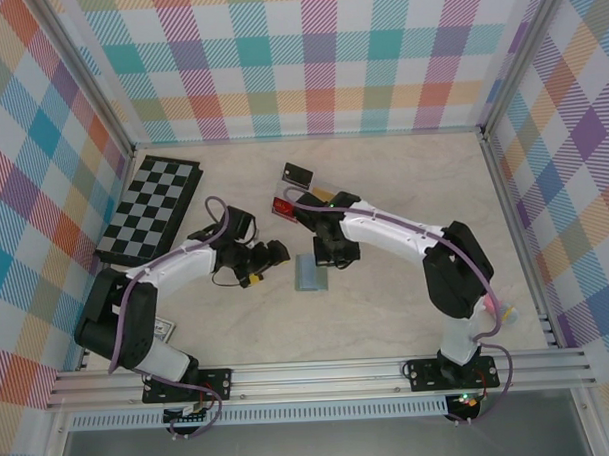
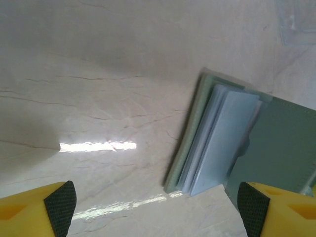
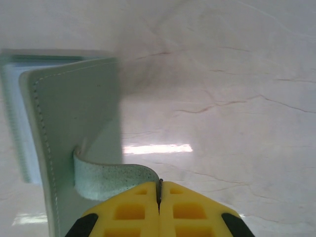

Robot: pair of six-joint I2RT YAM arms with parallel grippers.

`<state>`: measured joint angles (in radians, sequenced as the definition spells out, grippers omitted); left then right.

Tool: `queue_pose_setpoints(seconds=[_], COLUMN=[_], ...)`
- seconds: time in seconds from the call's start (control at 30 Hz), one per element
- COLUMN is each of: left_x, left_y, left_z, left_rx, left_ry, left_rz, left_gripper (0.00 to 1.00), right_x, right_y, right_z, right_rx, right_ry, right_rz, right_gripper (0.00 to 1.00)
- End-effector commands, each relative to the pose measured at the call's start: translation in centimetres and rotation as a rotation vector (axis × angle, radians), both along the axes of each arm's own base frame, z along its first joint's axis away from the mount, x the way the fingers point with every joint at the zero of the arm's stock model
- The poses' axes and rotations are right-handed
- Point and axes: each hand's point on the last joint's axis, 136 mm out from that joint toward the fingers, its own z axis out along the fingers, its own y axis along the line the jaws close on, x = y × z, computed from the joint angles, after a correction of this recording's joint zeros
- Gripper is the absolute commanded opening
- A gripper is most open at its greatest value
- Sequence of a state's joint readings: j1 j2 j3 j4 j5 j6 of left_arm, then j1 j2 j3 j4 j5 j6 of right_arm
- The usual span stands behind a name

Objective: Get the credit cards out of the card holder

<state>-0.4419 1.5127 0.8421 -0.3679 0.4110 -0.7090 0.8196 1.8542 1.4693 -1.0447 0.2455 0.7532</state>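
Our right gripper (image 3: pixel 159 197) is pinched together on the tab (image 3: pixel 106 178) of the holder (image 3: pixel 74 123), propping its cover up mid-table. Our left gripper (image 2: pixel 157 212) has its fingers apart, and in its own view the holder sits at 2 o'clock. We should hold the tab steady, shift the left gripper toward 3 o'clock and square it to the pale blue slots (image 2: pixel 222 138) before closing.

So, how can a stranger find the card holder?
Look at the middle of the pale table. The card holder lies there: small, flat, plain grey-green with pale blue inside, unlike the large black-and-white checkerboard at the left.
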Motion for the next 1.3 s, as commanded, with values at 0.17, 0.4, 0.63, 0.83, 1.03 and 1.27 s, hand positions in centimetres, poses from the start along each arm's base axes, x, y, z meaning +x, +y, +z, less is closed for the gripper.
queue_pose_setpoints(seconds=[0.17, 0.4, 0.63, 0.83, 1.03, 1.27], left_x=[0.7, 0.7, 0.3, 0.0, -0.2, 0.0], left_y=[-4.2, -7.0, -9.4, -11.6, -13.9, -15.1], left_z=[1.3, 1.0, 1.5, 1.4, 0.7, -0.5], left_rx=[-0.113, -0.155, -0.194, -0.21, -0.227, -0.231], left_ry=[-0.031, -0.02, -0.024, -0.019, 0.005, 0.03], left_rz=[-0.085, -0.127, -0.174, -0.214, -0.242, -0.238], left_gripper=[0.71, 0.58, 0.48, 0.33, 0.17, 0.0], right_x=[-0.4, 0.1, 0.7, 1.0, 0.9, 0.5], right_y=[-4.0, -4.4, -3.7, -3.6, -2.0, -0.6], right_z=[-1.1, -3.1, -1.7, 0.0, 2.3, 4.1], right_rx=[-0.062, -0.079, -0.043, -0.025, 0.104, 0.22], right_ry=[0.02, 0.059, 0.031, 0.003, -0.026, -0.035], right_rz=[-0.074, -0.084, -0.088, -0.09, -0.061, -0.026], right_gripper=[0.06, 0.2, 0.34, 0.35, 0.35, 0.32])
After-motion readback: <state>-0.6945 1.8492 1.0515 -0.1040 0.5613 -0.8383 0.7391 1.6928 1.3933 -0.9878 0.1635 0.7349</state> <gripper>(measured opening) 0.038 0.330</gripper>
